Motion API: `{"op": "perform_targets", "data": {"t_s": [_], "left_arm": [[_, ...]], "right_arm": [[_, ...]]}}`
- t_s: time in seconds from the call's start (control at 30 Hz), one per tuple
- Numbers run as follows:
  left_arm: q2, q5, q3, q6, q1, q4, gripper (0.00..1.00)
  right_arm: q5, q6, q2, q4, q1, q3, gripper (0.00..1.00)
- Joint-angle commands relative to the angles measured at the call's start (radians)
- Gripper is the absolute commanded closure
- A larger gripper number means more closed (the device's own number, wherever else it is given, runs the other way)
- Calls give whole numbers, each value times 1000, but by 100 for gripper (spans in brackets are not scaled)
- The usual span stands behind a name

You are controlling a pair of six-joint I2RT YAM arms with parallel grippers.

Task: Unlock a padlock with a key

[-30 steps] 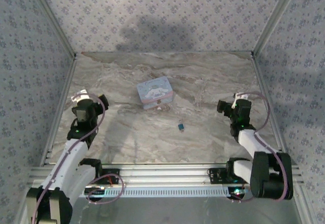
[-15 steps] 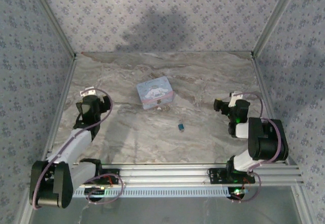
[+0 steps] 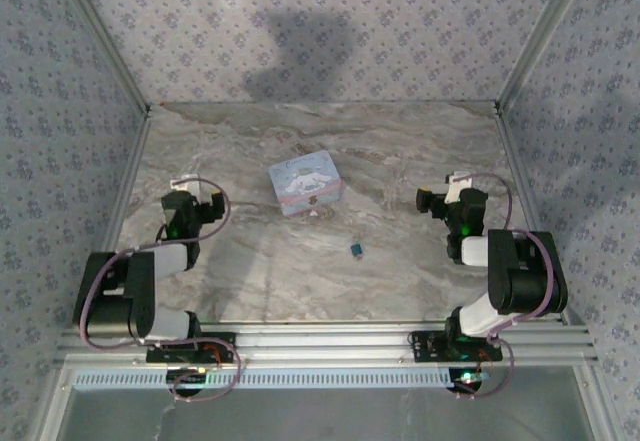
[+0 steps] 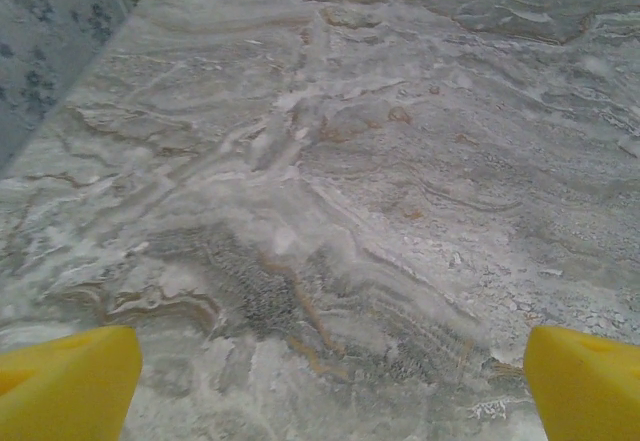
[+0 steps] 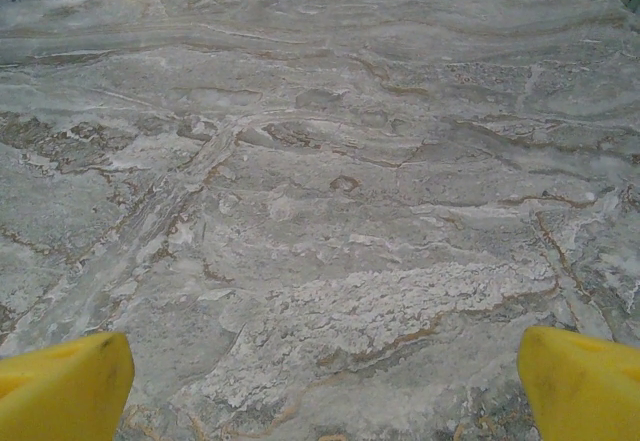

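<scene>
1. You will find the padlock (image 3: 355,249) on the marble, at 5 o'clock from the pastel tin (image 3: 305,183); judge it tiny, light, hard and slippery; pinch its body, not the shackle
2. Your left gripper (image 4: 330,386) and right gripper (image 5: 320,386) are spread wide; both hold and touch nothing

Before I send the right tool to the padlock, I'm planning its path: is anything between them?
Nothing visible is. Bare marble table lies between the right tool and the padlock; the pastel tin sits farther back, off that line.
</scene>
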Motion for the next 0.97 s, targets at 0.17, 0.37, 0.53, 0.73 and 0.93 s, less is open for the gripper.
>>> {"op": "perform_targets", "data": {"t_s": [0.17, 0.37, 0.53, 0.73, 0.93], "left_arm": [[113, 70, 52, -16, 40, 108, 2], [110, 78, 58, -15, 42, 91, 2], [111, 77, 57, -14, 41, 93, 2], [111, 77, 57, -14, 42, 93, 2], [111, 77, 57, -14, 41, 93, 2]], "right_arm": [[31, -22, 3, -15, 9, 19, 0], [47, -27, 1, -16, 17, 19, 0], [65, -31, 0, -16, 26, 19, 0], [65, -31, 2, -21, 26, 23, 0], [67, -31, 1, -21, 28, 23, 0]]}}
